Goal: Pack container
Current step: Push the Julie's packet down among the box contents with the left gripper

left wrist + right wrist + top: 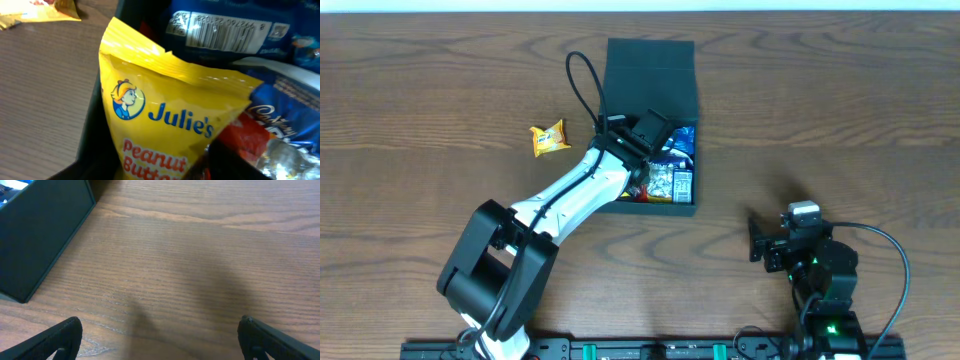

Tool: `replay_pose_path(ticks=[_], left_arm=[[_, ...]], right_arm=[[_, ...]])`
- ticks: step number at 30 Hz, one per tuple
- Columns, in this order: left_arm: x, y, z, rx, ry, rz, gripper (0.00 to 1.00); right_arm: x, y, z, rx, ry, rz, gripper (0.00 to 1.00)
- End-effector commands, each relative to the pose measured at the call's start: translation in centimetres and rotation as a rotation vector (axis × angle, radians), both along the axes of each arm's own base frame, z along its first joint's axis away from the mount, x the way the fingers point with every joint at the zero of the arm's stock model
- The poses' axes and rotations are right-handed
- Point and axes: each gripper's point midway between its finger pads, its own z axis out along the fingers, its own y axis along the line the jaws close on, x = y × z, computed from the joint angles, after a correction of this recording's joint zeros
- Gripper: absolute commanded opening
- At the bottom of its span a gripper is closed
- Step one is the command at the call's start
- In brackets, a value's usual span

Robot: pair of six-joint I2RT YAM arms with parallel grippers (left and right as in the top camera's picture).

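Yellow Julie's packet (170, 100) lies inside the container (650, 70) on the counter (420, 100). Left gripper (648, 132) over it: jaws about half open, opening. Right gripper (160, 335) jaws open, empty. Container: probably light, stiff cardboard; grip the flap edge.

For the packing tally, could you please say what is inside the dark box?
In the container: yellow Julie's packet, blue packets, something red; the left arm covers the rest.

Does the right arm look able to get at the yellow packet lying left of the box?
Probably not easily: the container and the left arm over it lie between the open right gripper and the yellow packet.
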Motion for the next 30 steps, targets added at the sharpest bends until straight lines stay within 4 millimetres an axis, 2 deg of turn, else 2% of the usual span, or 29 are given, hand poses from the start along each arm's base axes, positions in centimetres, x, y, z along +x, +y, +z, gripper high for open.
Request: replay_pose_path(ticks=[1, 7, 9, 16, 24, 28, 30], left_arm=[[0.6, 0.5, 0.0, 0.023, -0.01, 0.02, 0.62], [0.6, 0.3, 0.7, 0.005, -0.022, 0.018, 0.59], [0.8, 0.2, 1.2, -0.006, -0.037, 0.018, 0.54], [1.1, 0.0, 2.6, -0.022, -0.065, 0.004, 0.45], [1.3, 0.0, 4.7, -0.001, -0.101, -0.089, 0.47], [1.0, 0.8, 5.4, 0.031, -0.103, -0.093, 0.41], [0.8, 0.9, 5.5, 0.031, -0.099, -0.093, 0.35]], right_arm=[[0.0, -0.2, -0.1, 0.003, 0.0, -0.011, 0.99], [0.0, -0.2, -0.1, 0.003, 0.0, -0.011, 0.99], [0.0, -0.2, -0.1, 0.003, 0.0, -0.011, 0.99], [0.0, -0.2, -0.1, 0.003, 0.0, -0.011, 0.99], [0.0, -0.2, -0.1, 0.003, 0.0, -0.011, 0.99], [0.0, -0.2, -0.1, 0.003, 0.0, -0.012, 0.99], [0.0, -0.2, -0.1, 0.003, 0.0, -0.011, 0.99]])
